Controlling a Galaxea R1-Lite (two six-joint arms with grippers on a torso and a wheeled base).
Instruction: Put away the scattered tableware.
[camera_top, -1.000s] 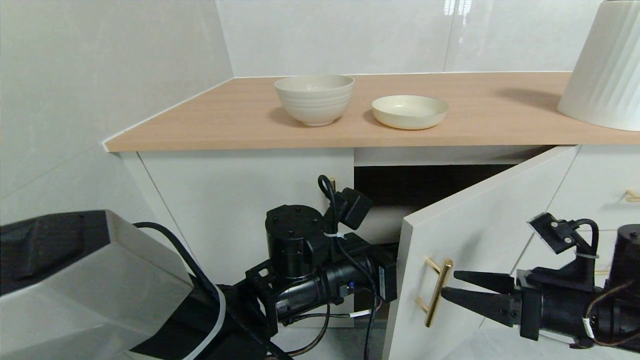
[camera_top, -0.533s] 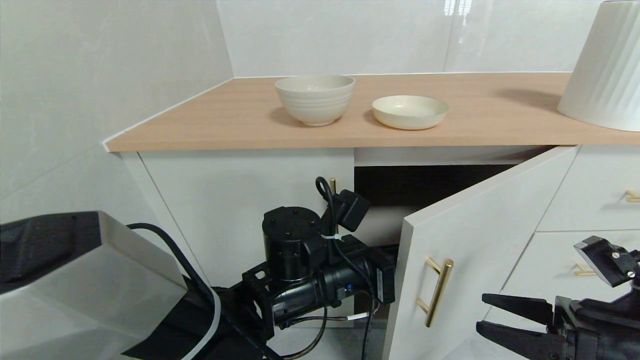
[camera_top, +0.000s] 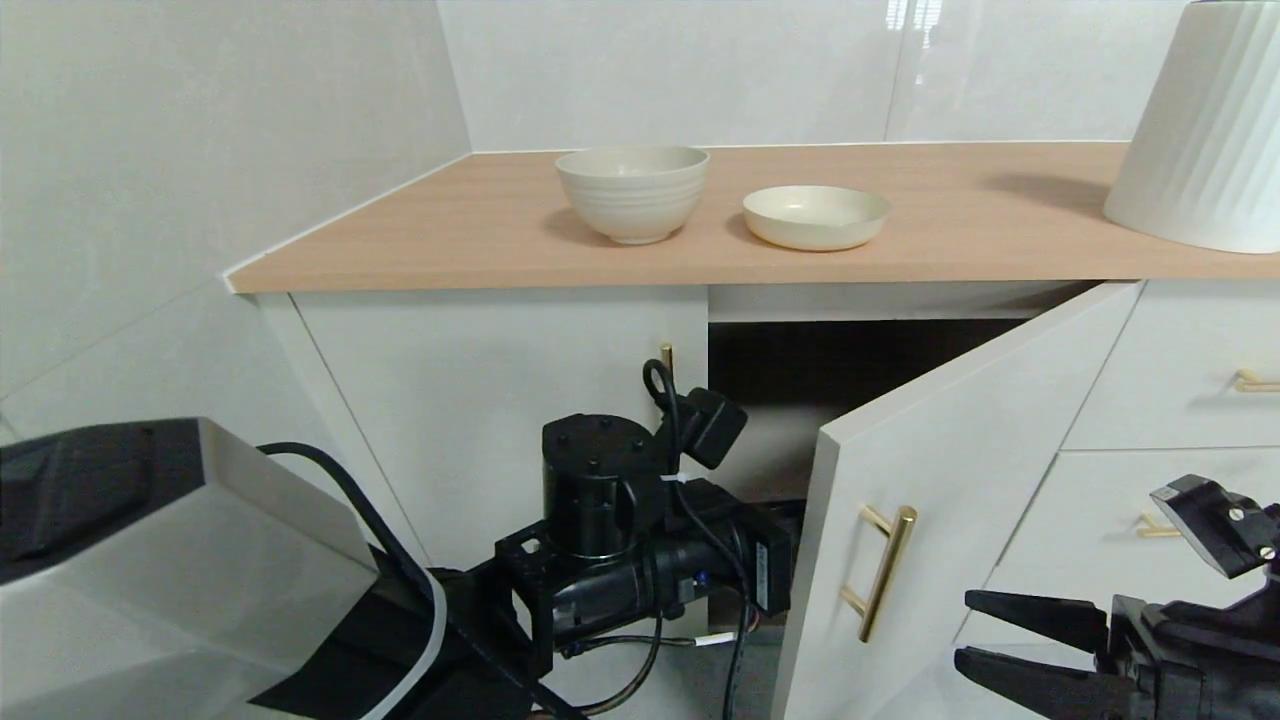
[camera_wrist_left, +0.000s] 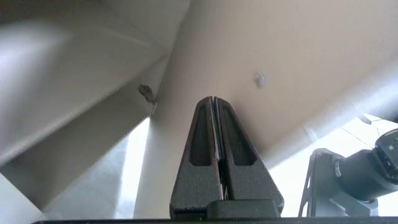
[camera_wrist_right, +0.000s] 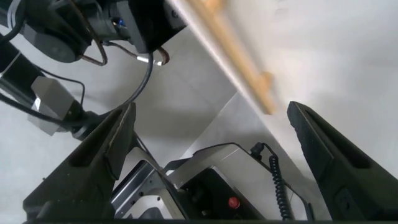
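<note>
The white cabinet door (camera_top: 960, 440) stands half open; the step in hand looks like swinging it wide. The left tool (camera_wrist_left: 212, 102), clenched on nothing, points at the door's inner face, though contact cannot be told. A steady outward push near the free edge should serve best. The right tool (camera_top: 963, 628), released, hangs just beside the gold bar handle (camera_top: 885, 570) and should be kept out of the door's arc.

On the wooden tabletop (camera_top: 450, 250) a white fluted shade (camera_top: 1200, 130) stands far right. The ribbed cream bowl (camera_top: 633, 192) and shallow cream dish (camera_top: 815, 216) sit side by side, apart. The door partly blocks the way in.
</note>
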